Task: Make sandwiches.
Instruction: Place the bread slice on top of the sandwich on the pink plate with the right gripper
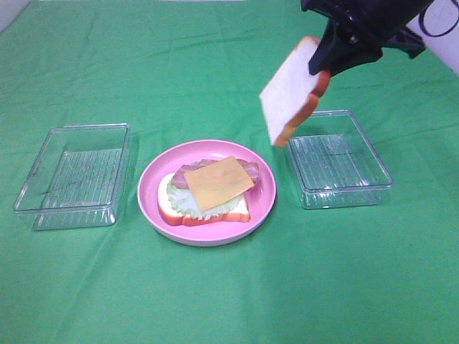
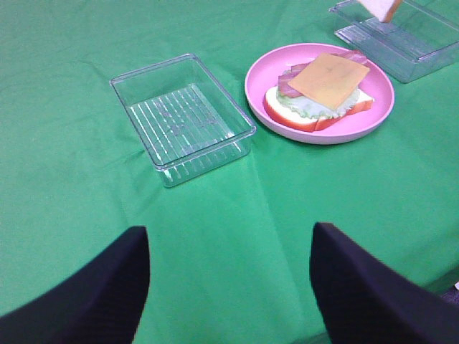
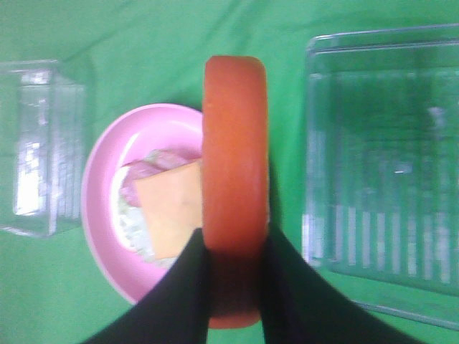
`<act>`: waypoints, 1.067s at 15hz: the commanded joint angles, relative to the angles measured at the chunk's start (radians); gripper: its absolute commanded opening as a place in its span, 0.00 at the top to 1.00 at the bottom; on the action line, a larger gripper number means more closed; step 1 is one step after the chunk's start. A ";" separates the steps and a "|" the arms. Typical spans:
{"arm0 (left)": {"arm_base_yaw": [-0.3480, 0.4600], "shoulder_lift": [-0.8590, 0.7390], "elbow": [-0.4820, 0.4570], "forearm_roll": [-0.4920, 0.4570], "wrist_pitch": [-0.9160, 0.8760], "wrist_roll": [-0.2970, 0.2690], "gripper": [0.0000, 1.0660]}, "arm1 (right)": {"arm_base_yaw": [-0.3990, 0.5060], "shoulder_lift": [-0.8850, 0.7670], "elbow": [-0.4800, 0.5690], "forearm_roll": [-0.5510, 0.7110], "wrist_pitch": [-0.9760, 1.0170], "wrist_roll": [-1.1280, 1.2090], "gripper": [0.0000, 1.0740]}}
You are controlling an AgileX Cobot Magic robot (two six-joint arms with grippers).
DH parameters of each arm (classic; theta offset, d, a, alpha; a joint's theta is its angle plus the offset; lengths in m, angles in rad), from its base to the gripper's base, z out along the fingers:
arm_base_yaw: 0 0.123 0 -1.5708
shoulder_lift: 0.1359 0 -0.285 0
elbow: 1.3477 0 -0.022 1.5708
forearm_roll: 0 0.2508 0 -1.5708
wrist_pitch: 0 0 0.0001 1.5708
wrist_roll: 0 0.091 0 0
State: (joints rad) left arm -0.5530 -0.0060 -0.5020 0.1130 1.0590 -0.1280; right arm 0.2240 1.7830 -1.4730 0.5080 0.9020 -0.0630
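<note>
An open sandwich [image 1: 208, 192] lies on the round pink plate [image 1: 153, 206]: a bread slice with lettuce, pink-red meat strips and a yellow cheese square [image 1: 218, 182] on top. It also shows in the left wrist view [image 2: 319, 92] and the right wrist view [image 3: 163, 208]. My right gripper [image 1: 328, 63] is shut on a second bread slice [image 1: 288, 94], holding it tilted in the air above the gap between plate and right tray. Its orange crust [image 3: 234, 165] stands upright in the middle of the right wrist view. My left gripper [image 2: 229, 279] is open and empty, well back from the plate.
A clear plastic tray [image 1: 75, 175] stands left of the plate and another clear tray [image 1: 338, 159] stands right of it, under the held slice. Both hold nothing. A green cloth [image 1: 229, 294] covers the table.
</note>
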 commanded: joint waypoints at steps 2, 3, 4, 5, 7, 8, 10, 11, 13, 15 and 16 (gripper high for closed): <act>-0.003 -0.008 0.001 -0.004 -0.008 0.003 0.41 | -0.001 -0.007 0.118 0.331 -0.064 -0.207 1.00; -0.003 -0.008 0.001 -0.004 -0.008 0.003 0.41 | -0.001 -0.007 0.175 0.448 -0.074 -0.286 1.00; -0.003 -0.008 0.001 -0.004 -0.008 0.003 0.41 | -0.001 -0.007 0.240 0.586 -0.085 -0.386 1.00; -0.003 -0.008 0.001 -0.004 -0.008 0.003 0.41 | -0.001 -0.007 0.297 0.711 -0.096 -0.471 1.00; -0.003 -0.008 0.001 -0.004 -0.008 0.003 0.41 | -0.001 -0.007 0.403 0.903 -0.114 -0.616 1.00; -0.003 -0.008 0.001 -0.004 -0.008 0.003 0.41 | -0.001 -0.005 0.505 1.084 -0.117 -0.766 1.00; -0.003 -0.008 0.001 -0.004 -0.008 0.003 0.41 | -0.001 0.010 0.552 1.148 -0.116 -0.825 1.00; -0.003 -0.008 0.001 -0.004 -0.008 0.003 0.41 | -0.001 0.028 0.552 1.149 -0.104 -0.824 1.00; -0.003 -0.008 0.001 -0.004 -0.008 0.003 0.41 | 0.000 0.060 0.552 1.183 -0.076 -0.824 1.00; -0.003 -0.008 0.001 -0.004 -0.008 0.003 0.41 | 0.032 0.091 0.552 1.195 -0.066 -0.831 1.00; -0.003 -0.008 0.001 -0.004 -0.008 0.003 0.41 | 0.058 0.101 0.552 1.200 -0.078 -0.833 1.00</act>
State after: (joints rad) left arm -0.5530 -0.0060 -0.5020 0.1130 1.0590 -0.1280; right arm 0.2770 1.8860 -0.9220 1.6920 0.8060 -0.8750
